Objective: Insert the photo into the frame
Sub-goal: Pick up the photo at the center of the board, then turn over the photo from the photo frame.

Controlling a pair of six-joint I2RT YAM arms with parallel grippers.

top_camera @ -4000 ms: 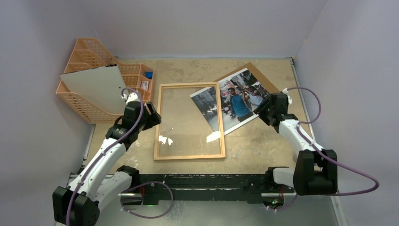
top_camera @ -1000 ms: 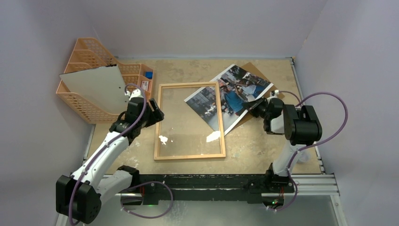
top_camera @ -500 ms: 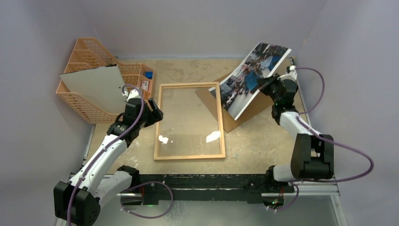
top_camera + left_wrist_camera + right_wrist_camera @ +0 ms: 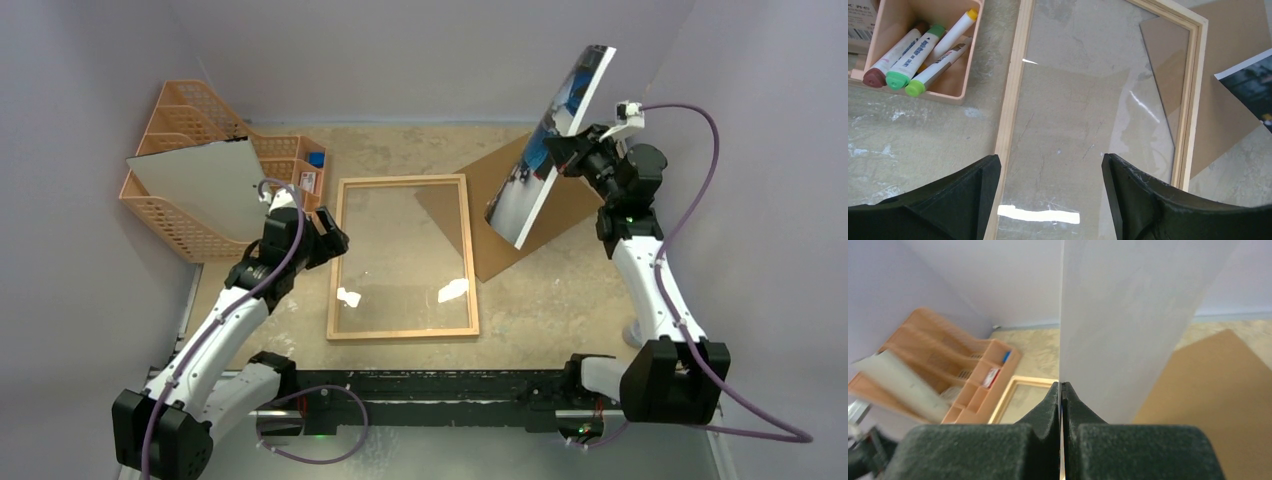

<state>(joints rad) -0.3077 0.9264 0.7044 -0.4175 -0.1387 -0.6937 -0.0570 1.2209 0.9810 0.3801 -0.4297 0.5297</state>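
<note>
At the far left of the top view stands an orange organizer [image 4: 170, 215] with a grey sheet [image 4: 200, 185] leaning on it. Its small tray holds markers [image 4: 913, 57], upper left in the left wrist view. We see print on their barrels, but none of it is readable.

Next comes the left gripper [image 4: 1048, 167], fingers spread wide and holding nothing, hovering above the left rail of the frame [image 4: 403, 331]. That frame lies flat at the middle of the table, its long axis running up and down the picture.

To its right a brown board [image 4: 500, 240] lies at a slant, 1 corner showing through the pane. Above the board, upper right of the view, hangs the photo [image 4: 553, 135]. It is clear of the table and turned almost on edge, long axis climbing steeply to the upper right, printed face towards the frame.

The right gripper [image 4: 1062, 390] has its fingers pressed together on the photo's edge, and the white back covers the upper middle of the right wrist view.

We judge the coming move turns on this: the frame lies left of and below the held photo. So the right arm, the only 1 of the 2 holding it, must carry it left, lay it flat and match its long axis to the frame's. No brand name shows anywhere.
</note>
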